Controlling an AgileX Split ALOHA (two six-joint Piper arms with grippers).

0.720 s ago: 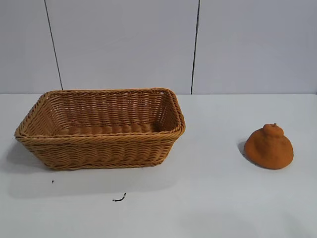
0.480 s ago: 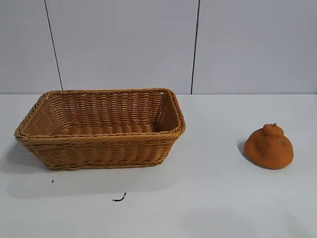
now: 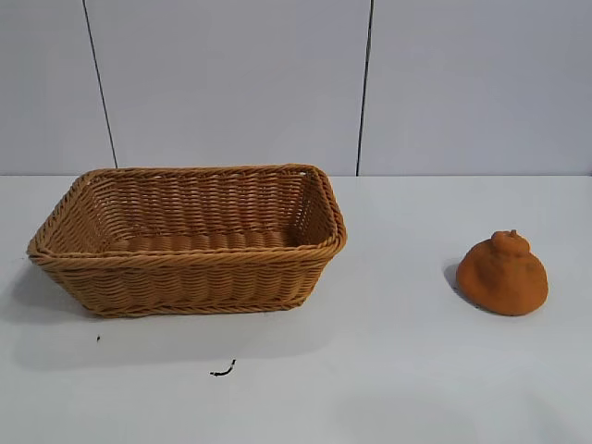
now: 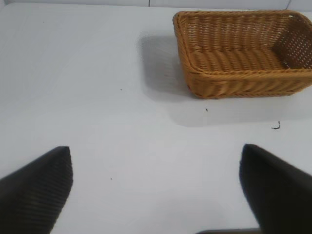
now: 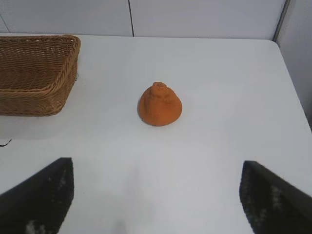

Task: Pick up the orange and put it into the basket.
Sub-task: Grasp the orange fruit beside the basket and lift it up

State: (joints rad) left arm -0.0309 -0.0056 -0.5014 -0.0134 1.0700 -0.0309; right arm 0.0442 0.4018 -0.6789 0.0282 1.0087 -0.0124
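Sitting upright on the white table [image 3: 388, 370], the orange [image 3: 502, 274] occupies the exterior frame's right, well apart from the basket [image 3: 190, 242] at left. Left end effector [image 4: 156, 190] and right end effector [image 5: 156, 192]: spread wide, both holding nothing.

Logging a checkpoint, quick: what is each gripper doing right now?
Left gripper: open, holding nothing.
Right gripper: open, holding nothing, orange untouched.

White table [image 3: 398, 370] with a plain matte surface; two small dark marks [image 3: 223, 371] near its front edge. Behind stands a pale grey panelled wall [image 3: 231, 83], divided by two dark vertical seams.
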